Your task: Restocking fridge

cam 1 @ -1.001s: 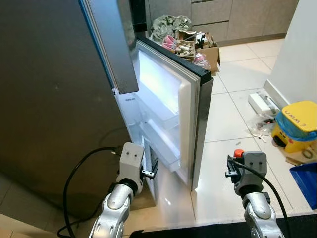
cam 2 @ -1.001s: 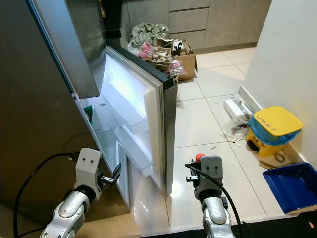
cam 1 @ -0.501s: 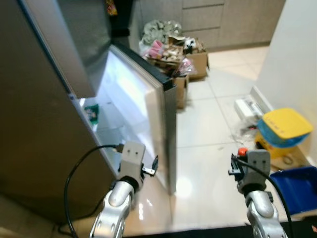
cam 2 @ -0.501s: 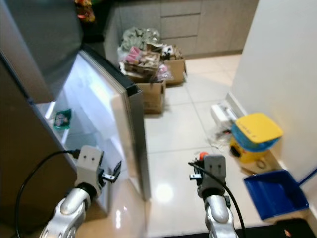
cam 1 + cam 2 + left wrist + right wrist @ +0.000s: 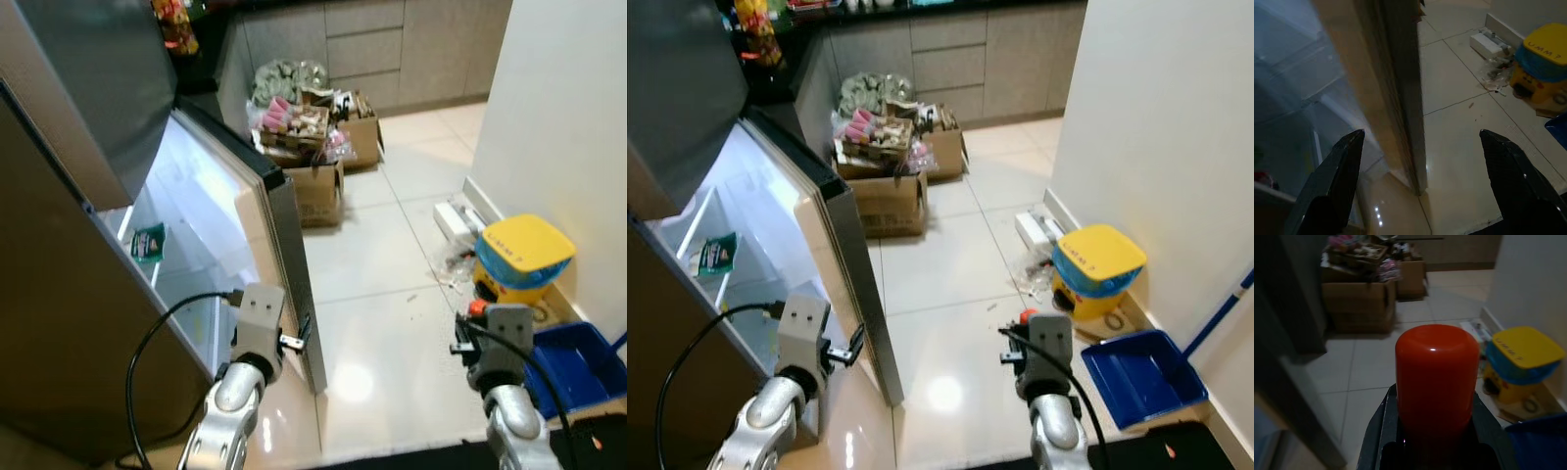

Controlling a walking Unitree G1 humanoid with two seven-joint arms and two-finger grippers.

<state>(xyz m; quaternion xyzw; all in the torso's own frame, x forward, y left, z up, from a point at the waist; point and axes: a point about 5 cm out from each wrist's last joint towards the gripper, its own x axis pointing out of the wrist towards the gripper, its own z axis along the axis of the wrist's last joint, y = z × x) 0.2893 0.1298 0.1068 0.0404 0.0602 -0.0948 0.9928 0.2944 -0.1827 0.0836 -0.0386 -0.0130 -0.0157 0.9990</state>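
Right gripper is clamped on a red cylindrical container, held upright, low on the right over the tile floor. Left gripper has its fingers spread wide and empty, sitting just at the near edge of the open fridge door. Fridge stands on the left, lit inside; a green packet lies on a shelf there. Far behind the door: cardboard boxes stuffed with packaged goods. On the right, by the white wall: a yellow-lidded bin and, nearer, a blue tray.
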